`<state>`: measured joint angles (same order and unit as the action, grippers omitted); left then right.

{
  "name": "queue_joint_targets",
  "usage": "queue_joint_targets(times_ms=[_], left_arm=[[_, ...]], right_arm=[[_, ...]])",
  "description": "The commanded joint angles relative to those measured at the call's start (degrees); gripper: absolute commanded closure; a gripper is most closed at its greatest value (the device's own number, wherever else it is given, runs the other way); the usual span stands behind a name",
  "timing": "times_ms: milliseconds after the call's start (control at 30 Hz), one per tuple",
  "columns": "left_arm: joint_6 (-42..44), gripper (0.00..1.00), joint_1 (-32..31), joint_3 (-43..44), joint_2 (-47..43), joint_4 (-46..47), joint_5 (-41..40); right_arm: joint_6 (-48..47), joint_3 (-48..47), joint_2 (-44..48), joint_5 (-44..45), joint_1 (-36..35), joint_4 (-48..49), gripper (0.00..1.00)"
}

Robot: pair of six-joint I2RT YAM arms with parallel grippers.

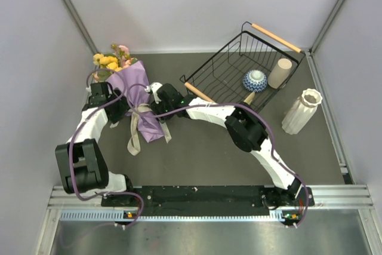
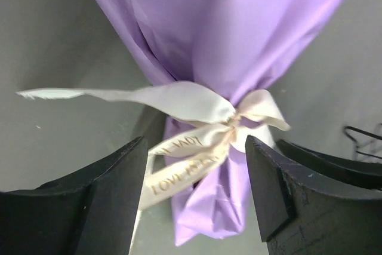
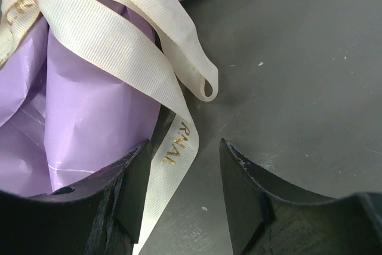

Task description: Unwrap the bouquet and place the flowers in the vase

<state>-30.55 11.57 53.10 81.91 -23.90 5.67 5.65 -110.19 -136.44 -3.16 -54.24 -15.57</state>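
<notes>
The bouquet (image 1: 138, 91) lies on the table at the left, its lilac wrap closed by a cream ribbon bow (image 1: 141, 117). The flowers (image 1: 112, 60) show yellow and pink at its far, wide end. My left gripper (image 1: 124, 111) stands open at the left side of the bow. In the left wrist view the wrap's narrow end (image 2: 218, 201) and a lettered ribbon tail (image 2: 179, 174) sit between its spread fingers, untouched. My right gripper (image 1: 154, 112) is open at the bow's right side, and a ribbon tail (image 3: 170, 165) runs beside its left finger (image 3: 128, 195). The vase (image 1: 301, 110) stands upright at the far right.
A black wire basket (image 1: 224, 67) with wooden handles lies tilted behind the right arm. It holds a blue-and-white bowl (image 1: 255, 80) and a cream cup (image 1: 280, 73). Grey walls close in the table on both sides and at the back.
</notes>
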Motion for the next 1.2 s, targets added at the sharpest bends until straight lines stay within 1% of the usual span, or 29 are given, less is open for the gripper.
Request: queue_joint_targets(times_ms=[0,33,100,167,200,233,333,367,467,533,600,833,1000,1133,1167], left_arm=[[-11.9,0.27,1.7,-4.8,-6.4,8.5,7.8],[-14.6,0.27,2.0,-6.6,-7.7,9.8,7.9],[-16.9,0.26,2.3,-7.8,-8.6,12.0,6.6],[-21.2,0.27,2.8,-8.6,-8.4,12.5,4.7],[-22.8,0.28,2.9,-9.1,-8.5,13.2,4.6],[-25.9,0.33,3.2,-10.3,-8.3,15.2,4.6],[-29.7,0.4,3.3,-11.5,-8.0,18.5,3.8],[-30.3,0.43,3.5,-11.4,-7.6,18.2,3.4],[-30.8,0.47,3.5,-10.3,-6.1,17.2,1.7],[-30.8,0.48,4.0,-10.1,-5.4,17.5,0.3],[-30.6,0.51,4.0,-10.0,-5.1,18.4,-0.6],[-31.5,0.53,4.1,-10.6,-2.3,20.9,0.9],[-30.9,0.62,4.0,-10.1,-0.4,22.0,1.8],[-30.3,0.7,4.1,-10.8,-0.3,23.5,2.5],[-30.1,0.77,4.0,-10.8,-0.3,25.0,2.8]], right_arm=[[0.5,0.6,4.5,-0.7,0.0,1.8,0.5],[0.6,0.7,4.5,-0.5,0.0,1.6,0.5],[0.6,0.8,4.6,-0.4,0.0,1.5,0.5],[0.6,0.7,4.6,-0.5,0.1,1.7,0.5],[0.7,0.7,4.6,-0.6,0.0,1.7,0.5],[0.8,0.9,4.8,-0.6,0.1,1.6,0.5],[0.7,0.9,4.8,-0.6,0.0,1.7,0.5],[0.7,0.9,4.6,-0.6,0.0,1.8,0.5],[0.7,1.1,4.8,-0.5,0.0,1.8,0.5],[0.6,1.2,4.9,-0.5,0.0,1.8,0.5],[0.7,1.2,4.8,-0.6,0.0,1.9,0.5],[0.7,1.1,4.4,-0.7,0.0,2.0,0.5],[0.9,1.0,4.0,-1.1,0.0,1.9,0.5],[0.9,1.2,3.9,-1.2,0.0,1.8,0.51],[0.9,1.2,3.8,-1.2,-0.3,1.9,0.52]])
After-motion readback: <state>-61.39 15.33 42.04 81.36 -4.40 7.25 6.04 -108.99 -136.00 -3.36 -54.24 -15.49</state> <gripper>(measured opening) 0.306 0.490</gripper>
